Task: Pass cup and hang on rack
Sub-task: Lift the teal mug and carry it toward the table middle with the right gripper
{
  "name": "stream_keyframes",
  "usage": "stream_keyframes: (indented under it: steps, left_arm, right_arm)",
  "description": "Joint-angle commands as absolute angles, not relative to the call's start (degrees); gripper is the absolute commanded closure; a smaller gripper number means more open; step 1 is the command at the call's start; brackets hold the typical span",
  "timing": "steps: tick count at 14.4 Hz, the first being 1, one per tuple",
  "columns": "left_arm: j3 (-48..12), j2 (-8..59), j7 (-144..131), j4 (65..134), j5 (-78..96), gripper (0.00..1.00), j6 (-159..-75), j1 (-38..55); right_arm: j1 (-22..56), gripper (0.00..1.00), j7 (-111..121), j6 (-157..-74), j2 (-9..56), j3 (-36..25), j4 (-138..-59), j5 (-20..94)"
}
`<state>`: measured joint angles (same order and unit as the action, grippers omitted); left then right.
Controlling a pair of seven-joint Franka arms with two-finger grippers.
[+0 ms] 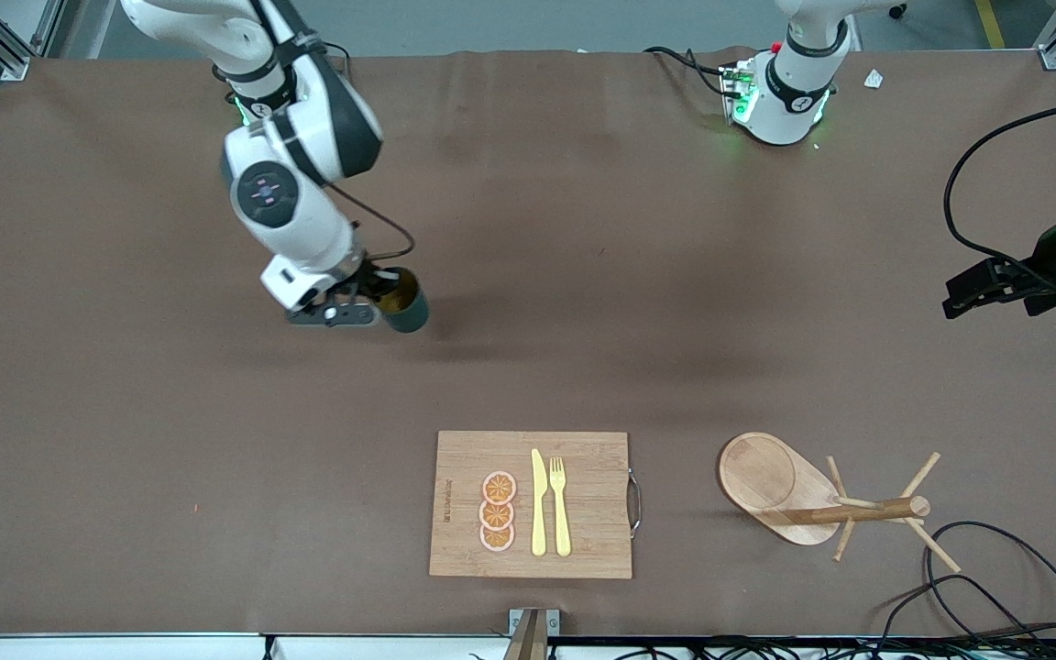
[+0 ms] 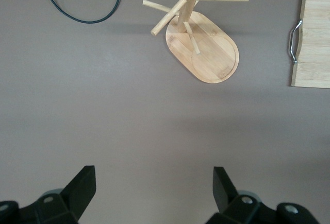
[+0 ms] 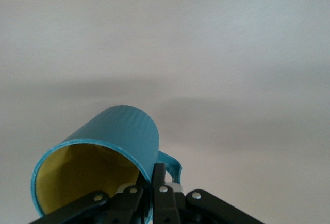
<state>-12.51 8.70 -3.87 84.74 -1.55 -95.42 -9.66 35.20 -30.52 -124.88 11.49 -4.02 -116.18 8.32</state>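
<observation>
Across the broad brown cloth-covered table [image 1: 583,229], I have the right arm carrying the load while the left arm waits at its own end. The rectangular bamboo cutting board [image 1: 583,458] with its metal handle lies near the front camera, bearing three orange slices, a yellow knife and a yellow fork; beside it, toward the left arm's end, stands the light wooden mug tree with oval dished base and thin angled pegs [image 1: 771,481], all pegs bare. The right gripper [image 1: 372,298] is clamped on the rim of the small dark teal mug with mustard-yellow inside [image 1: 404,307], one finger inside the wall and one outside close by the loop handle, the mug tilted and lifted clear over bare cloth toward the right arm's end, well apart from the rack. The left gripper [image 2: 154,188] hovers with its fingers spread wide and nothing between them, over the cloth near the rack. To do the pass well, I judge I should bring the mug to mid-table, keep the handle turned outward and free, and offer the ribbed body to the left claw, releasing only once that grip looks firm, so the loop stays available for a peg.
</observation>
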Motion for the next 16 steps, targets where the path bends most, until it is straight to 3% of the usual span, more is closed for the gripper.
stream_keyframes:
  steps: [1,7,14,15,16]
  left_arm:
    - [-12.8,9.3,-4.0,84.7,-2.7,0.0,-96.0,-9.5]
    - [-13.4,11.0,-6.8,84.6,-2.5,0.0,-96.8,-8.8]
    - [-13.5,12.5,-8.0,84.5,-2.6,0.0,-97.6,-8.3]
    - [-13.5,13.2,-9.0,84.2,-2.5,0.0,-97.6,-7.4]
    - [-13.4,13.7,-10.4,83.9,-2.6,0.0,-97.7,-6.4]
  right_arm:
    - [41.3,1.0,-41.3,-126.6,18.5,-4.8,-109.4,10.4]
    - [49.4,1.0,-52.8,-131.0,29.6,-4.7,-100.8,10.5]
    - [52.6,0.96,-54.7,-131.1,33.3,-4.8,-97.3,12.7]
    - [52.6,0.92,-54.7,-131.1,33.4,-4.8,-97.3,12.7]
    - [52.6,0.71,-54.7,-131.2,33.4,-4.8,-97.3,12.7]
